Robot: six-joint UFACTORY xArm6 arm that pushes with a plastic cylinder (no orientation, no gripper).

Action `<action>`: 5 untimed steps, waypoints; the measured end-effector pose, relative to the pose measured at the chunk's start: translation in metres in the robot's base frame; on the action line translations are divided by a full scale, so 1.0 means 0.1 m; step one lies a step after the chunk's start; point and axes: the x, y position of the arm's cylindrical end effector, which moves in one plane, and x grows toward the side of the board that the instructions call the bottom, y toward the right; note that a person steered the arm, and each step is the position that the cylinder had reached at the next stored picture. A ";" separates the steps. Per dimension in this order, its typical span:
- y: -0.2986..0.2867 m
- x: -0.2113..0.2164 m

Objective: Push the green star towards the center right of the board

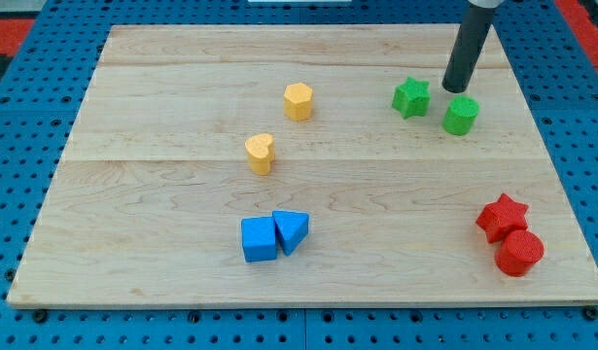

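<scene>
The green star (410, 97) lies in the upper right part of the wooden board (182, 194). A green cylinder (461, 115) stands just to its right and a little lower. My tip (454, 89) is the lower end of a dark rod coming down from the view's top. It sits just right of the star and just above the green cylinder, close to both, in the gap between them.
A yellow hexagon (298, 101) and a yellow heart (261, 154) lie left of centre. A blue cube (259, 239) and a blue triangle (292, 231) touch near the bottom centre. A red star (502, 217) and a red cylinder (519, 253) sit at the bottom right.
</scene>
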 end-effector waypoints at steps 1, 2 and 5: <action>-0.51 -0.34; -0.90 -0.03; 0.21 0.11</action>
